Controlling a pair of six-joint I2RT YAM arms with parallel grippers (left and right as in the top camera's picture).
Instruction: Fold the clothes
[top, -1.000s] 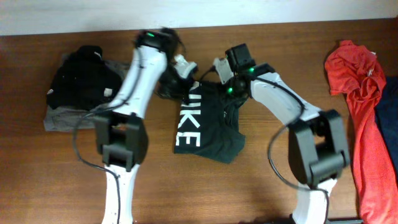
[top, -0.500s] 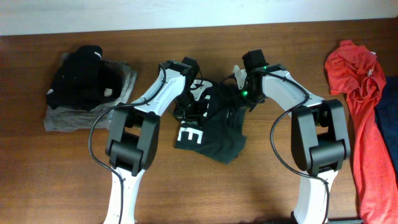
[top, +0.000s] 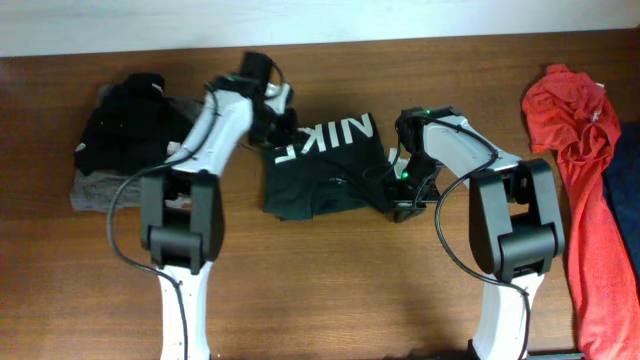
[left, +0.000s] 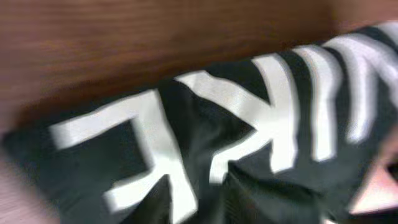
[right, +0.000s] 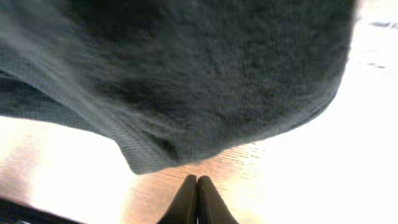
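The dark T-shirt (top: 320, 185) lies at the table's middle, its white NIKE letters (top: 325, 138) upside down along the far edge. My left gripper (top: 278, 122) is at the shirt's far left corner. The blurred left wrist view shows the lettered fabric (left: 205, 124) at my left gripper's fingers (left: 193, 205), which are opening to let go of it. My right gripper (top: 405, 208) is at the shirt's near right corner. In the right wrist view it (right: 197, 199) is shut and empty just above the bare table, with the shirt's hem (right: 186, 74) just ahead.
A black garment (top: 130, 125) lies on a grey one (top: 95, 190) at the left. A red garment (top: 580, 150) and a dark blue one (top: 630, 170) lie at the right edge. The wooden table (top: 330, 290) ends at a pale wall at the back.
The shirt has turned so the letters run along its far edge instead of down its left side. My left gripper moved down and toward the back. My right gripper moved down to the near right corner.
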